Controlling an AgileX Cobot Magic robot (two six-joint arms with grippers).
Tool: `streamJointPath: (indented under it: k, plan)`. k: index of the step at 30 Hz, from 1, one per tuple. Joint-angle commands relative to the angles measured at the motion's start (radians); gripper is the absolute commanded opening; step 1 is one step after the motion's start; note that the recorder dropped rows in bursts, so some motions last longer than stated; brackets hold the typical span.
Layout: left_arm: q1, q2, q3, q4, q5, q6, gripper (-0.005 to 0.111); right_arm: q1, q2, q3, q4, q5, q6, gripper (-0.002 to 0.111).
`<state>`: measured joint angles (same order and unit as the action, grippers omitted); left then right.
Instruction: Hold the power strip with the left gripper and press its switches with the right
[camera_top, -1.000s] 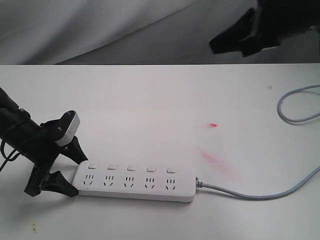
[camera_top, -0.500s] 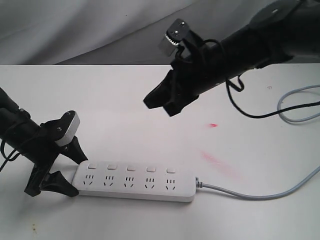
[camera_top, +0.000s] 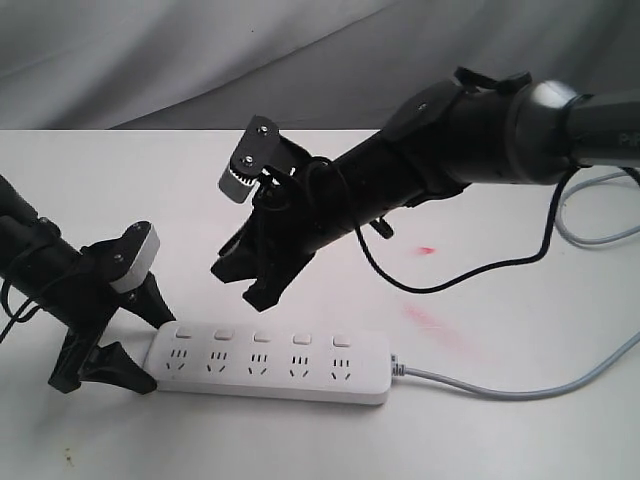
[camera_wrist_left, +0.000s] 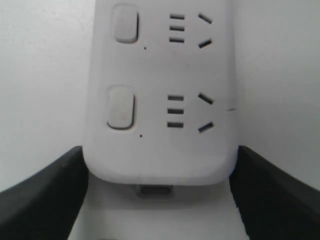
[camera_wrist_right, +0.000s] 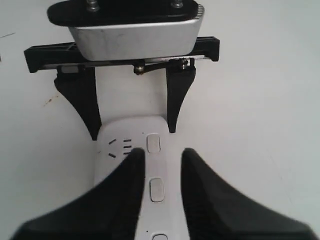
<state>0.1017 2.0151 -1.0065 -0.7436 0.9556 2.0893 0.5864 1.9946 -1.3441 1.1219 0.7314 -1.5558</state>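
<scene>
White plastic, the power strip (camera_top: 270, 365) lies flat on the table (camera_top: 330, 200) at the lower middle of the exterior view. Its long axis runs left to right, and its grey cord (camera_top: 520, 390) leaves the right end. The left gripper (camera_top: 157, 352) clamps the left end, a finger against each long side. The right gripper (camera_top: 237, 285) hangs above the leftmost switches (camera_top: 262, 337), fingers slightly parted and grasping nothing. Red smears (camera_top: 430, 322) lie upper right of the strip.

Bright, even light — the white table (camera_top: 150, 180) nearly washes out, soft shadows under the power strip (camera_top: 270, 362); wrist views softer — right gripper (camera_wrist_right: 161, 155) fingers (camera_wrist_right: 115, 200) blurred close.
</scene>
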Motion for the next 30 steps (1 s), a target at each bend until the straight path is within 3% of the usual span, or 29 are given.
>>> streamJointPath:
  k: [1, 4, 16, 24, 30]
  plan:
    - [-0.008, 0.008, 0.003, 0.052, -0.014, 0.004, 0.047, 0.008, 0.038, -0.007, 0.106, -0.032, -0.010, 0.049]
    - [-0.008, 0.008, 0.003, 0.059, -0.014, 0.004, 0.047, 0.008, 0.060, -0.007, 0.182, -0.058, -0.057, 0.058]
    - [-0.008, 0.008, 0.003, 0.071, -0.014, 0.004, 0.047, 0.055, 0.143, -0.012, 0.316, -0.128, -0.230, 0.059]
    - [-0.008, 0.008, 0.003, 0.071, -0.014, 0.004, 0.047, 0.075, 0.213, -0.137, 0.314, -0.125, -0.230, 0.059]
    - [-0.008, 0.008, 0.003, 0.071, -0.014, 0.004, 0.047, 0.075, 0.235, -0.159, 0.168, -0.125, -0.126, 0.059]
